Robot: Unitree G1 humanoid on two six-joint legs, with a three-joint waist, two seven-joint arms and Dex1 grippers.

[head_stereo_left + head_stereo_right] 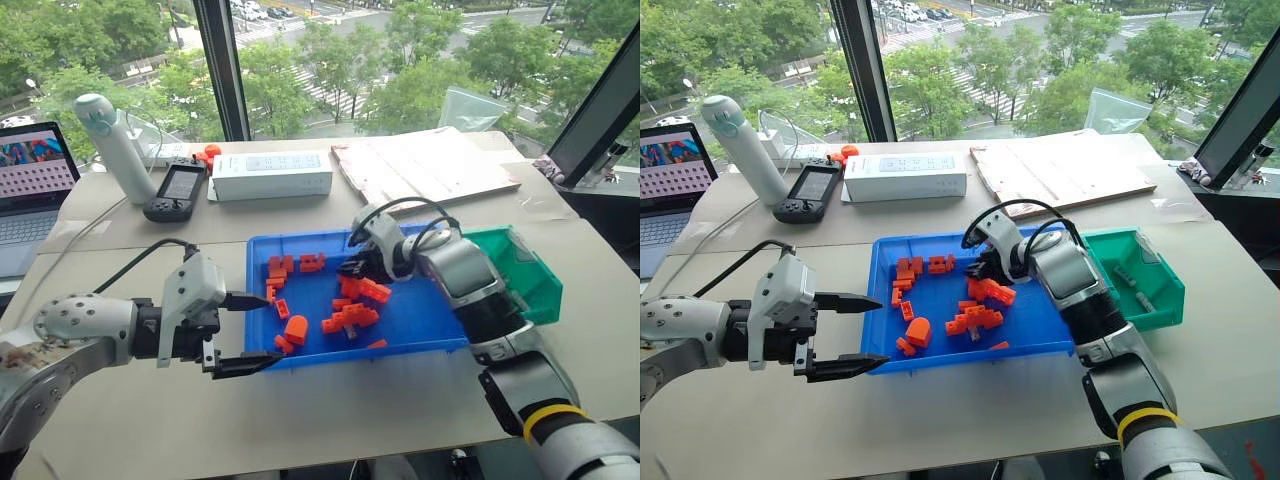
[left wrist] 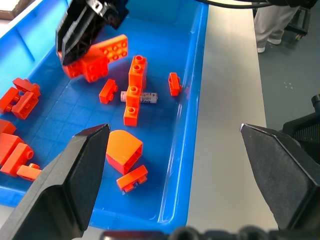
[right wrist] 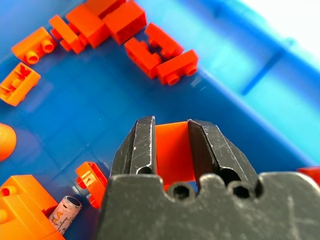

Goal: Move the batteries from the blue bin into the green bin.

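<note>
Left end effector [image 1: 845,333] hovers at the near left corner of the blue bin [image 1: 1040,330], its two black fingers spread wide and holding nothing. Just beyond its fingertips, the left wrist view shows what the head views only partly show: one battery [image 2: 146,97] lying on the bin floor, partly tucked under a stack of orange bricks [image 2: 134,87]. To its right, the right end effector [image 1: 985,270] reaches into the middle of the bin among the bricks. Its own wrist view shows the fingers clenched on an orange brick [image 3: 172,152], and an end of a battery [image 3: 65,212] on the blue floor just beside the grip. Farther right, past that arm, the green bin [image 1: 1160,300] sits on the counter [image 1: 970,420] with two batteries [image 1: 1134,285] lying inside
</note>
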